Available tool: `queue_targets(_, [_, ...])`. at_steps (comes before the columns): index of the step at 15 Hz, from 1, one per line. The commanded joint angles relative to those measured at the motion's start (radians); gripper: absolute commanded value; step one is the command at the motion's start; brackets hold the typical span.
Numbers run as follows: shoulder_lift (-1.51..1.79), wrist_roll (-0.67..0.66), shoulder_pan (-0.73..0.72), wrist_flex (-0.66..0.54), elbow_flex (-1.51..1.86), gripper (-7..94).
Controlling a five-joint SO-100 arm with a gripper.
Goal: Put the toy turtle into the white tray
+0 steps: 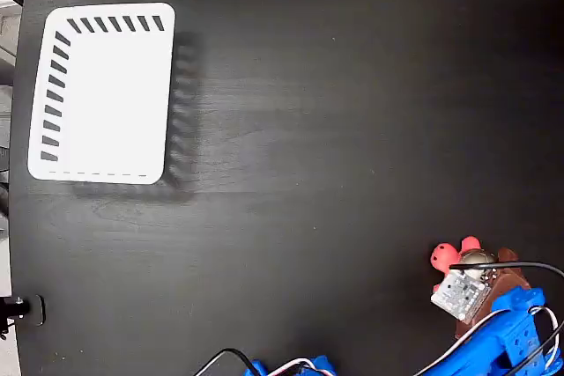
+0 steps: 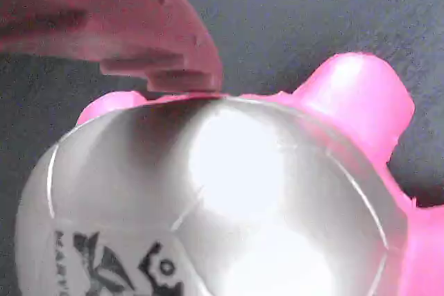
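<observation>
At the lower right corner of the black table [image 1: 308, 173], seen from the fixed view above, my gripper [image 1: 471, 283] sits on top of the toy turtle [image 1: 458, 257], whose coral head and a leg poke out to the left of my blue arm [image 1: 520, 328]. The turtle lies close to the table's bottom and right edges. In the wrist view its shiny rounded shell [image 2: 229, 199] fills most of the picture, a dark printed mark [image 2: 118, 268] low on it, and one finger [image 2: 139, 25] touches the shell's top rim. Whether I am pinching the turtle or merely resting on it, I cannot tell. The white tray [image 1: 106, 94] stands well apart at the upper left, near the table's left edge, dark slots lining its rim. Between us stretches bare dark tabletop.
</observation>
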Motion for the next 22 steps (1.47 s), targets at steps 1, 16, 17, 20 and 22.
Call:
queue_targets(1, [0.025,-0.008,-0.002,0.021,-0.025,58])
queue_targets(16, [0.020,0.009,-0.002,0.025,-0.026,-2])
queue_targets(17, [0.031,0.014,-0.002,0.021,-0.020,-2])
queue_targets(20, [0.067,0.063,-0.051,0.213,-0.147,-2])
queue_targets(22, [0.098,0.123,-0.109,0.334,-0.253,-2])
